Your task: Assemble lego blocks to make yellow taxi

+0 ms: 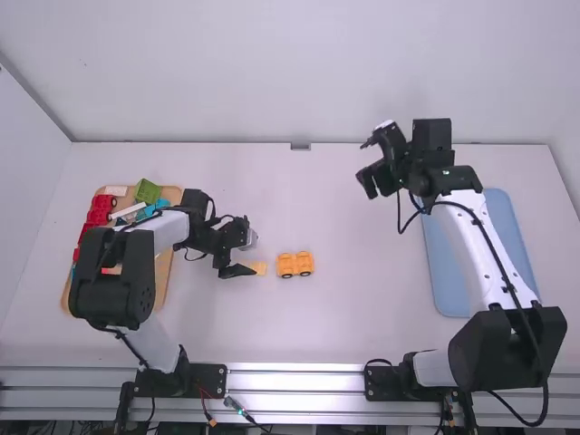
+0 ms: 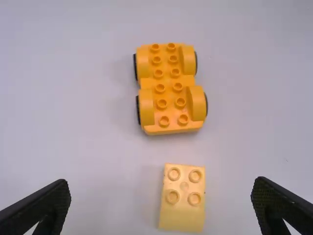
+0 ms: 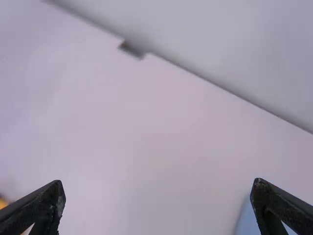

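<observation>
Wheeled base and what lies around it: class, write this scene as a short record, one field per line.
Wheeled base: orange-yellow, studs up, on table
Loose block: pale yellow, apart from wheeled base
Left pincer: open, near loose block
Right pincer: open, empty
Left tray: holds red pieces, green piece
Right side: blue tray

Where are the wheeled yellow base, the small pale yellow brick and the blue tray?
Wheeled yellow base point(image 2: 168, 88): left wrist view, middle of its studded top.
Pale yellow brick point(image 2: 183, 198): left wrist view, its top, between the two studs nearer its smooth end.
Blue tray point(image 1: 443, 268): high view, bare flat surface.
</observation>
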